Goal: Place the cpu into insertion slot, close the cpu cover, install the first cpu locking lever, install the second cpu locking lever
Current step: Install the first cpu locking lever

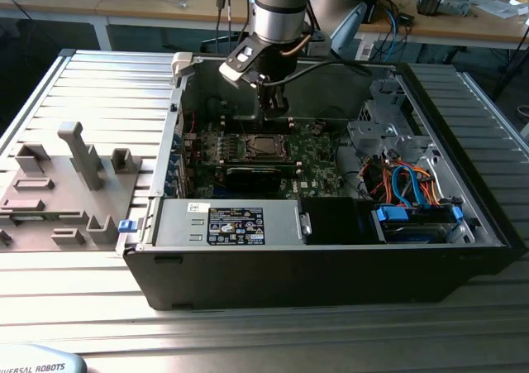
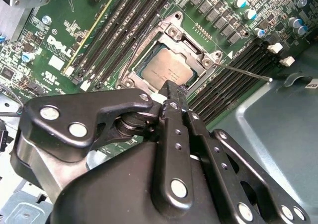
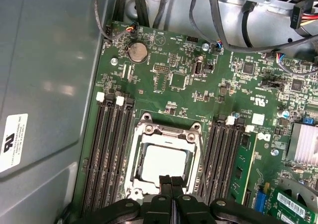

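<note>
Zero gap between fingers (image 3: 165, 183), poised over the cpu cover (image 3: 166, 133) edge, with the seated cpu (image 3: 163, 160) just beside.

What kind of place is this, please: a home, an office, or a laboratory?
Probably a robotics lab or test workshop. An open black metal computer case lies on a ribbed aluminium table, a grey robot arm reaches into it, and wooden desks with loose cables stand behind.
</note>
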You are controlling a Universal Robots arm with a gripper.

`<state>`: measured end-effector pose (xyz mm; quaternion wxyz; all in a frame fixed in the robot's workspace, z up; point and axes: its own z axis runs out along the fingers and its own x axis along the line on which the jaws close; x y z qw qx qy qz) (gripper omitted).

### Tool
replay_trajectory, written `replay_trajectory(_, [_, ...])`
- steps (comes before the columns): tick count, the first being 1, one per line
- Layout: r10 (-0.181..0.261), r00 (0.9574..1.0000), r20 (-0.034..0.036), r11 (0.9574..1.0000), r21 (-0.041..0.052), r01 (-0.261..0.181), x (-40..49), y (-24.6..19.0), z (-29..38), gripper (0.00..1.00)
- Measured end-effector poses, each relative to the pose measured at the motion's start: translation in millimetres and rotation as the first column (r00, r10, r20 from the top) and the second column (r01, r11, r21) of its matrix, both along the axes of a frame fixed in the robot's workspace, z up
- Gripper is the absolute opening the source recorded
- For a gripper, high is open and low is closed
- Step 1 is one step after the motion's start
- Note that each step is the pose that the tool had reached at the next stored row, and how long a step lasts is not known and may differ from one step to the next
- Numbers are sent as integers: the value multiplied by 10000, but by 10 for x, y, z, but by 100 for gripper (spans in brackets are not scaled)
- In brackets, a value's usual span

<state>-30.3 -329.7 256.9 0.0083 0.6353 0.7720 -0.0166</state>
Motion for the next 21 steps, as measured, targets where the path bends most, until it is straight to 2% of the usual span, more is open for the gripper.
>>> replay_trajectory(1, [186, 9998, 0, 9998, 0, -186, 0, 0, 0, 11])
replay_trajectory(10, [626, 9980, 0, 9980, 0, -626, 0, 0, 0, 11])
replay_trajectory(18, [1108, 9938, 1, 9938, 0, -1108, 0, 0, 0, 11])
replay_trajectory(21, [1339, 9910, 0, 9910, 0, -1339, 0, 0, 0, 11])
